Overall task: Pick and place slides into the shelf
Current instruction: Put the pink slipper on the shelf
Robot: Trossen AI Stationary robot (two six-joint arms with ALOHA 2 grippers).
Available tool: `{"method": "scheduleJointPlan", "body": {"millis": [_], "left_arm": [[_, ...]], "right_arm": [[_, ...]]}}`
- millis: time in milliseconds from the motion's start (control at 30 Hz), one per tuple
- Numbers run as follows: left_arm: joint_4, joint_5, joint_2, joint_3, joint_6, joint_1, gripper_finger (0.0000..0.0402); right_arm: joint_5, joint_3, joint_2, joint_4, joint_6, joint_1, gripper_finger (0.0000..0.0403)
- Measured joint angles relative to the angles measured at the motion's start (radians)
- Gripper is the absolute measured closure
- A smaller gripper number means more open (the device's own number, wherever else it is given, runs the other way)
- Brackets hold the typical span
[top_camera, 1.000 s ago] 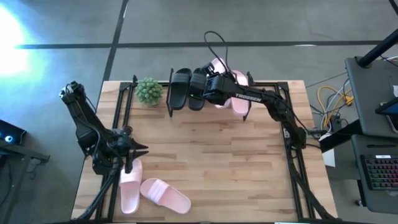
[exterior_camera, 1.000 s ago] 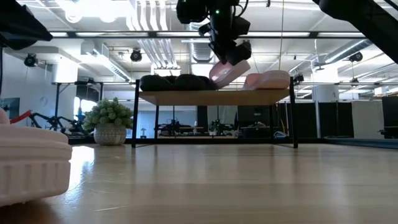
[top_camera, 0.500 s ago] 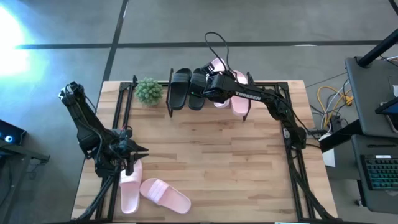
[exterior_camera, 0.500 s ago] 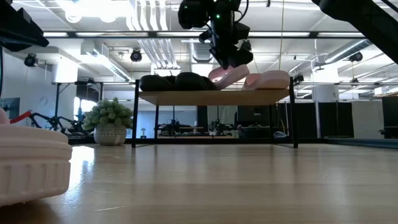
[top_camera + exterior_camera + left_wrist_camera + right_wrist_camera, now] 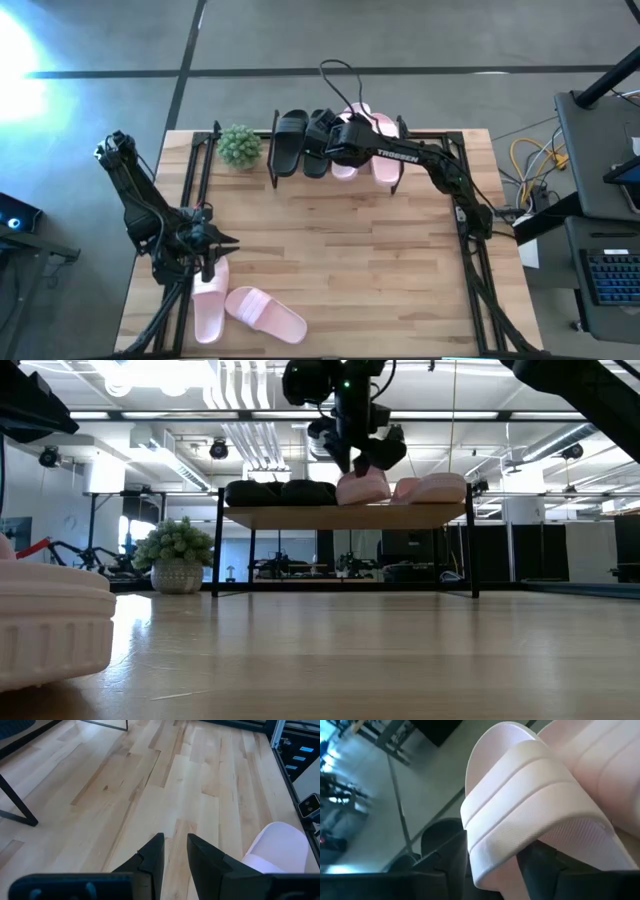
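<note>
The right claw (image 5: 338, 140) is letting go of a pink slide (image 5: 362, 487) resting on the shelf (image 5: 345, 515) at the tabletop's far edge, long axis across the plank. The left claw (image 5: 205, 250), fingers nearly together, hovers touching nothing, nearest the two pink slides (image 5: 262, 312) by the near-left corner.

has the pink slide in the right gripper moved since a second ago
Yes. In the low view the pink slide has dropped from tilted above the shelf to flat on its top plank, beside the black slides, the right gripper above.
</note>
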Motion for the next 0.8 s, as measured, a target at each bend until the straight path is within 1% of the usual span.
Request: {"method": "scheduleJointPlan", "body": {"millis": [167,467,600,700,800], "left_arm": [[0.0,0.0,0.002,0.0,0.0,0.0,0.0332],[0.0,0.0,0.0,0.0,0.0,0.0,0.0332],[0.0,0.0,0.0,0.0,0.0,0.0,0.0332],[-0.001,0.0,0.0,0.0,0.0,0.0,0.0332],[-0.001,0.0,0.0,0.0,0.0,0.0,0.0332]], "right_arm": [[-0.003,0.0,-0.006,0.0,-0.133,0.0,0.0241],[-0.034,0.041,-0.007,-0.003,-0.475,-0.001,0.0241],[-0.059,0.058,-0.007,-0.004,-0.594,-0.001,0.0241],[-0.096,0.06,-0.007,-0.003,-0.655,-0.007,0.0241],[-0.164,0.044,-0.009,-0.001,-0.688,-0.021,0.0241]]}}
